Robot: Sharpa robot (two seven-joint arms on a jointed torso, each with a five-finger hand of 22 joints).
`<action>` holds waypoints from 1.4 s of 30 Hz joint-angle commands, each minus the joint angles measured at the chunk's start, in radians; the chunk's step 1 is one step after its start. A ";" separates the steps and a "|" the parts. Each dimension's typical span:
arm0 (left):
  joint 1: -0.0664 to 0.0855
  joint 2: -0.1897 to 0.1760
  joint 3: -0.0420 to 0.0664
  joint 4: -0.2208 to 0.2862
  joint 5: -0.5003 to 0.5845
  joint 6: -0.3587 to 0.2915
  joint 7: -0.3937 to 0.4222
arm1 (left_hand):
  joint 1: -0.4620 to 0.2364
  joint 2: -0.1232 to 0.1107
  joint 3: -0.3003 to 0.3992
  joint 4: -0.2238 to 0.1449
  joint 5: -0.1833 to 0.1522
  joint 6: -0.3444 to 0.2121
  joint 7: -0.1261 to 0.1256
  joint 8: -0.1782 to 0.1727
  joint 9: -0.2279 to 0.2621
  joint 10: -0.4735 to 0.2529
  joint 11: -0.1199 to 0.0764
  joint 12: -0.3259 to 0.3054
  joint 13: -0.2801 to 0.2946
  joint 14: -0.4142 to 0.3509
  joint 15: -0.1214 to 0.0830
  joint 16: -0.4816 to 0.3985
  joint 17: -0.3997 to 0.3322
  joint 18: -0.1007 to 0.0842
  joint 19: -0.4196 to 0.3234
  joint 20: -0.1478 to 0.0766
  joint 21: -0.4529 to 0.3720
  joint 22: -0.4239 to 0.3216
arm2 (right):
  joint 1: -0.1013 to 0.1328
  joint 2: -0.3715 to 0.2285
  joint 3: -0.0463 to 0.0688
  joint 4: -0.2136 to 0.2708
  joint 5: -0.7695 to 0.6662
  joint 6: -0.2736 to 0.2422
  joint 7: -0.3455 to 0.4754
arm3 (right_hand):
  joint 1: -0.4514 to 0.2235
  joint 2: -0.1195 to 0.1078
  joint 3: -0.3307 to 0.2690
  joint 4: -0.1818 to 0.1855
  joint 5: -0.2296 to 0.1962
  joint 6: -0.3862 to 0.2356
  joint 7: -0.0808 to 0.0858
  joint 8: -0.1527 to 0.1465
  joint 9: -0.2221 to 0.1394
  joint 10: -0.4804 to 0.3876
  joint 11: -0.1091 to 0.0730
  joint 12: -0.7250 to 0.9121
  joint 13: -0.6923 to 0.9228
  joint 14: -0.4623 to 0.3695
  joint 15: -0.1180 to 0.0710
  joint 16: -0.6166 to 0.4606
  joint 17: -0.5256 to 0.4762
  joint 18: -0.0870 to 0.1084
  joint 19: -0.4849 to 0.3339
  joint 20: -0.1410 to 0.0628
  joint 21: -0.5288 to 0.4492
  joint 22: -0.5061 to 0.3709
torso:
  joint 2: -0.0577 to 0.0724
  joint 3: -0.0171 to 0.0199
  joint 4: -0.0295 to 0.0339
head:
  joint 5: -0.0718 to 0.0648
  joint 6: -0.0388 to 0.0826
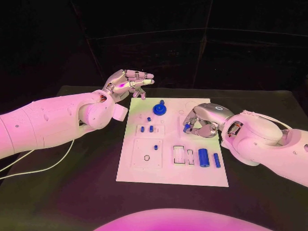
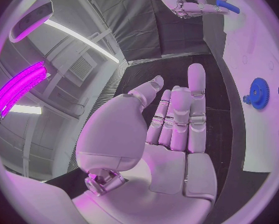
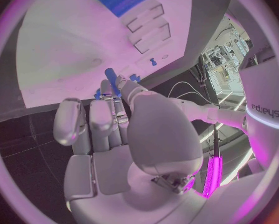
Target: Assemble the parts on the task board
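The white task board (image 1: 169, 174) lies in the middle of the black table. My right hand (image 1: 204, 122) hovers over the board's right side and pinches a small blue peg (image 1: 187, 127) between thumb and fingers; the right wrist view shows that peg (image 3: 111, 79) sticking out past the fingertips above the board (image 3: 71, 50). My left hand (image 1: 130, 82) is raised over the board's far left corner, fingers spread, holding nothing; its bare palm (image 2: 171, 134) faces the camera. A blue gear (image 1: 160, 109) stands at the board's far end, and two blue cylinders (image 1: 203, 157) lie at its right near side.
Small blue pegs (image 1: 146, 128) stand in the board's left middle, and another (image 1: 156, 147) sits in the square recess below them. Empty rectangular slots (image 1: 179, 154) lie beside the cylinders. A white cable (image 1: 50, 163) runs across the table at left.
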 commanded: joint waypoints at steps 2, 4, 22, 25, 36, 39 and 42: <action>0.002 0.000 0.001 -0.003 0.004 0.013 0.001 | 0.003 0.004 -0.004 -0.001 0.002 -0.006 -0.001 0.006 0.001 -0.006 -0.002 0.004 0.000 -0.009 0.000 0.000 -0.001 0.005 -0.001 0.004 -0.004 -0.001 | 0.003 -0.003 0.010 0.035 0.144 -0.099 0.052 | 0.000 0.002 0.007 -0.002 0.006 0.006 0.001 0.004 0.002 0.008 0.001 -0.005 0.001 0.013 -0.007 0.007 0.002 -0.013 0.008 -0.003 0.005 0.001 | 0.001 -0.0002 0.0028 | 0.002 0.002; 0.002 0.000 0.001 -0.004 0.004 0.012 0.001 | 0.003 0.004 -0.004 -0.001 0.002 -0.006 -0.001 0.006 0.001 -0.006 -0.002 0.004 0.000 -0.009 0.000 0.000 -0.001 0.005 -0.001 0.004 -0.004 -0.001 | 0.003 0.003 0.012 0.046 0.164 -0.104 0.064 | 0.000 0.001 0.007 -0.002 0.006 0.006 0.001 0.003 0.002 0.008 0.001 -0.006 0.001 0.013 -0.007 0.007 0.002 -0.013 0.009 -0.003 0.006 0.002 | 0.002 -0.0004 0.0030 | 0.006 0.001; 0.002 0.014 0.001 -0.014 0.004 0.013 0.003 | 0.003 0.004 -0.004 -0.002 0.002 -0.008 -0.001 0.007 0.001 -0.008 -0.002 0.005 0.000 -0.009 0.000 0.000 -0.002 0.005 -0.001 0.004 -0.004 -0.002 | -0.047 0.200 -0.020 -0.006 0.084 -0.042 0.141 | 0.002 -0.002 0.012 -0.005 0.012 0.005 0.002 0.000 0.001 0.007 0.002 -0.013 0.000 0.012 -0.007 0.008 0.000 -0.012 0.006 -0.004 0.004 0.000 | 0.001 -0.0010 0.0037 | 0.053 -0.020; 0.002 0.015 0.001 -0.015 0.004 0.014 0.003 | 0.003 0.004 -0.004 -0.002 0.002 -0.008 -0.001 0.007 0.001 -0.008 -0.002 0.005 0.000 -0.009 0.000 0.000 -0.002 0.005 -0.001 0.004 -0.004 -0.002 | -0.059 0.217 -0.025 -0.018 0.068 -0.024 0.144 | 0.002 -0.002 0.012 -0.005 0.013 0.004 0.002 0.000 0.000 0.006 0.002 -0.014 0.000 0.012 -0.007 0.008 0.000 -0.012 0.006 -0.004 0.004 0.000 | 0.001 -0.0013 0.0008 | 0.061 -0.022; 0.002 0.021 0.001 -0.016 0.004 0.016 0.003 | 0.004 0.004 -0.005 -0.003 0.002 -0.009 -0.001 0.007 0.001 -0.009 -0.002 0.006 0.000 -0.009 0.000 0.001 -0.002 0.005 -0.001 0.004 -0.005 -0.002 | -0.090 0.258 -0.034 -0.065 0.012 0.027 0.142 | 0.003 -0.003 0.015 -0.007 0.014 0.002 0.004 -0.002 -0.001 0.004 0.003 -0.019 -0.001 0.012 -0.006 0.008 -0.001 -0.012 0.006 -0.003 0.005 0.000 | 0.001 -0.0008 0.0018 | 0.073 -0.031; 0.002 0.022 0.001 -0.016 0.004 0.016 0.003 | 0.004 0.004 -0.005 -0.003 0.002 -0.009 -0.001 0.007 0.001 -0.009 -0.002 0.006 0.000 -0.009 0.000 0.001 -0.002 0.005 -0.001 0.004 -0.005 -0.002 | -0.094 0.265 -0.035 -0.073 0.005 0.036 0.140 | 0.003 -0.003 0.015 -0.007 0.014 0.002 0.004 -0.002 -0.001 0.004 0.003 -0.019 -0.001 0.012 -0.006 0.008 -0.001 -0.012 0.006 -0.003 0.005 0.000 | 0.002 -0.0003 0.0019 | 0.076 -0.033; 0.002 0.022 0.001 -0.016 0.004 0.016 0.003 | 0.004 0.004 -0.005 -0.003 0.002 -0.009 -0.001 0.007 0.001 -0.009 -0.002 0.006 0.000 -0.009 0.000 0.001 -0.002 0.005 -0.001 0.004 -0.005 -0.002 | -0.097 0.270 -0.036 -0.080 -0.005 0.043 0.135 | 0.003 -0.003 0.015 -0.007 0.014 0.002 0.004 -0.002 -0.001 0.004 0.003 -0.019 -0.001 0.012 -0.006 0.008 -0.001 -0.012 0.006 -0.003 0.005 0.000 | 0.002 -0.0002 0.0017 | 0.079 -0.034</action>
